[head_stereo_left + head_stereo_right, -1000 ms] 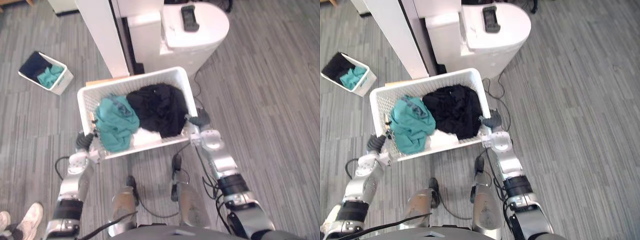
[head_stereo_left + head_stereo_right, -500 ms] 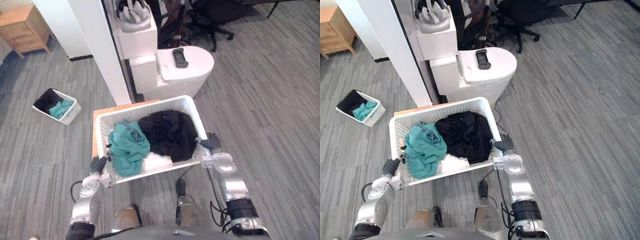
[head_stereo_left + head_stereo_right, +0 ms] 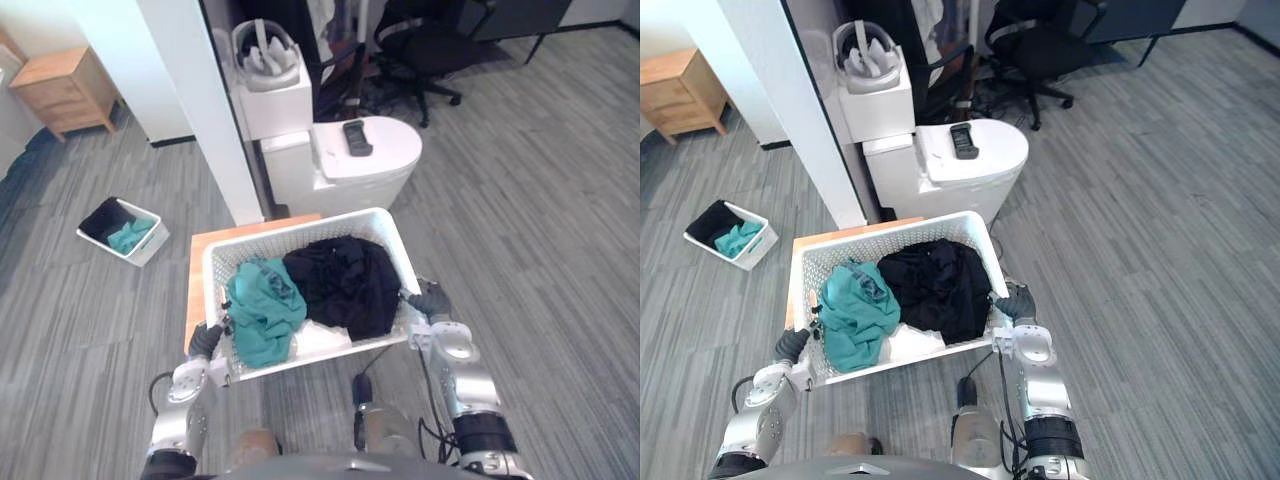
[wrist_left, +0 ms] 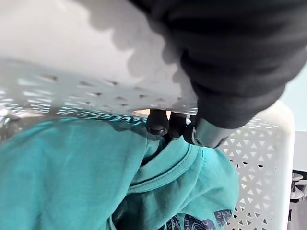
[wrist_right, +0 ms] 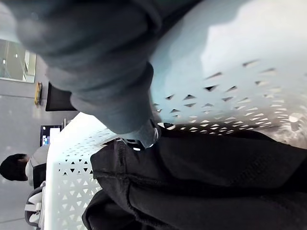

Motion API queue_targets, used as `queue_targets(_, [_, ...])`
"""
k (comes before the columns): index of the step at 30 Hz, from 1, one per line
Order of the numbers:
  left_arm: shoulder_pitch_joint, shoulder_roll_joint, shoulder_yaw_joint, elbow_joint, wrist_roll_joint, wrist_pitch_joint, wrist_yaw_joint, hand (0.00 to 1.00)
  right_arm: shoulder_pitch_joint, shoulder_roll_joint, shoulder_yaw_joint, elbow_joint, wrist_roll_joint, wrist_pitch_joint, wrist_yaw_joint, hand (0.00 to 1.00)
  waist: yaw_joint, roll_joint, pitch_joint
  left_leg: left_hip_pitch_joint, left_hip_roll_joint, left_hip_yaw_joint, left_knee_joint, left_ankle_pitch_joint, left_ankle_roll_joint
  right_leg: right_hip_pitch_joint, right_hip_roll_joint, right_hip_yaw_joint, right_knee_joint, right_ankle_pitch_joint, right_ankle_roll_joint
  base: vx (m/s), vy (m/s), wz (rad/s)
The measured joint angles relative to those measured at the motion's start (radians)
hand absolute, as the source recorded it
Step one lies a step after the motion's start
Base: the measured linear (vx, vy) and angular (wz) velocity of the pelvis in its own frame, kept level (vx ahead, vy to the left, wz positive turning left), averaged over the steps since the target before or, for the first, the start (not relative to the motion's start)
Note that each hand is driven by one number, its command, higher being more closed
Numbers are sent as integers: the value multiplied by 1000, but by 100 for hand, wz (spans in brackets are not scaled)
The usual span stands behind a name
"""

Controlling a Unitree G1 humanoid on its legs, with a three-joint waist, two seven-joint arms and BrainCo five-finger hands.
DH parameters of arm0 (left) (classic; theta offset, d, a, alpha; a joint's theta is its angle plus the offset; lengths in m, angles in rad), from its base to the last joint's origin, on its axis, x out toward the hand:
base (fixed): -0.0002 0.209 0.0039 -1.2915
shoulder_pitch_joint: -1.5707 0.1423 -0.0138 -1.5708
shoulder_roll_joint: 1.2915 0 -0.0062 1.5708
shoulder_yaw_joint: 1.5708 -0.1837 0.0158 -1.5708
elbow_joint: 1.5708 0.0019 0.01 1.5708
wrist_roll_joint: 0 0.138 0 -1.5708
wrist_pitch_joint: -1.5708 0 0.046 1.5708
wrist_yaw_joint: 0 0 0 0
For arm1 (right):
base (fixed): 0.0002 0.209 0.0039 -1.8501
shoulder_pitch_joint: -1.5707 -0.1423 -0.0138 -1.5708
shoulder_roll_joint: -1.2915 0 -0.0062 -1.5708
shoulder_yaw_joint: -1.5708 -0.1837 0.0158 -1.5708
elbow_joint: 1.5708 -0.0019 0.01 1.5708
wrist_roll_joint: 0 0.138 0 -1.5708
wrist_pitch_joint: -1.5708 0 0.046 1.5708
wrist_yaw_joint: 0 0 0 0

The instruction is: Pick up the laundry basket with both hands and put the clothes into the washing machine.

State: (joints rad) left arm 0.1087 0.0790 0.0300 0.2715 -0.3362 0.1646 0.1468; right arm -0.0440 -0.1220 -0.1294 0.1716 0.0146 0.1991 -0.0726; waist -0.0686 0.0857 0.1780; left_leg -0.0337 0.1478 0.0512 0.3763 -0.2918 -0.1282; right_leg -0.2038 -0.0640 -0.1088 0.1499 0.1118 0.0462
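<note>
Basket [image 3: 300, 228]: white, perforated, between both hands. Left hand [image 3: 204, 339] is at the basket's near-left corner. Its wrist view shows dark fingertips [image 4: 158, 123] hooked over the rim to the inside, so it grips the basket. Right hand [image 3: 431, 301] is at the basket's right end wall. A finger [image 5: 144, 137] curls over the rim there, so it's gripping too.

Inside the basket:
- Teal garment [image 3: 262, 312] in the left half.
- Black garment [image 3: 345, 284] in the right half, piled up against the right wall.
- White cloth [image 3: 322, 341] under both, by the near wall.

Wooden table [image 3: 198, 275] shows under the basket's left and far edges; can't tell if the basket touches it. Toilet [image 3: 350, 170] stands just beyond the basket's far side, top closed, with a dark remote [image 3: 356, 137] lying on it. White pillar [image 3: 205, 110] rises beyond the basket's far-left corner. Small bin [image 3: 147, 247] with dark and teal clothes sits well apart, to the basket's far left.
</note>
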Motion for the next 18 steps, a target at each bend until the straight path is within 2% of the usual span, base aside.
queue_targets(4, [3,5,-15,-8,14,10,-1,100,31,9,-17,-3,20,-1,-1,100,-8,-37,-7,-8,-58,13,-34,32,33,0,-45,26,-48,37,27,-109,73,-3])
queue_targets(8, [51,32,-32,-44,31,12,-4,100,95,38,-10,-39,25,-1,0,100,10,-87,1,7,-107,78,-46,49,57,-2,-73,102,-83,75,80,-82,106,-23])
queue_targets(9, [57,34,-32,-49,33,12,-6,100,101,40,-8,-44,24,-1,1,100,11,-91,3,10,-110,87,-45,49,60,-2,-74,108,-86,75,81,-76,139,-47])
queue_targets(11, [98,38,-30,-67,36,12,-8,100,144,63,4,-77,15,2,4,100,23,-118,2,32,-122,154,-30,40,76,-5,-75,149,-104,68,89,-53,129,-69])
queue_targets(12, [103,38,-29,-67,37,12,-8,100,153,69,8,-86,11,2,4,100,24,-121,3,31,-117,173,-11,34,82,-9,-75,143,-99,51,94,-38,140,-85])
queue_targets(13, [112,41,-26,-67,39,14,-9,100,160,75,9,-88,-5,4,4,100,22,-126,6,32,-103,214,26,26,92,-17,-79,102,-84,-30,88,-100,139,-90])
queue_targets(14, [115,26,-25,-67,46,20,-9,100,160,72,9,-88,-15,8,2,100,21,-115,2,41,-61,268,2,38,119,-25,-81,24,-58,-125,79,-133,106,-100])
queue_targets(15, [117,27,-21,-73,46,21,-11,100,156,72,9,-90,-17,9,2,100,24,-112,1,52,-48,306,-24,40,119,-47,-88,-37,-14,-123,55,-172,85,-116])
queue_targets(16, [115,25,-7,-77,47,21,-17,100,153,82,12,-99,-19,9,2,100,32,-130,-7,67,-34,363,-56,59,125,-85,-110,-128,136,-104,-3,-131,46,-118])
queue_targets(17, [114,25,1,-77,48,22,-21,100,155,83,19,-106,-19,9,2,100,35,-127,-3,90,-22,399,-79,70,122,-75,-126,-180,298,-133,-43,-124,59,-111])
queue_targets(18, [115,25,1,-77,48,22,-21,100,154,82,20,-106,-19,9,1,100,39,-131,-6,105,-15,420,-87,73,121,-62,-134,-187,375,-157,-48,-68,9,-101])
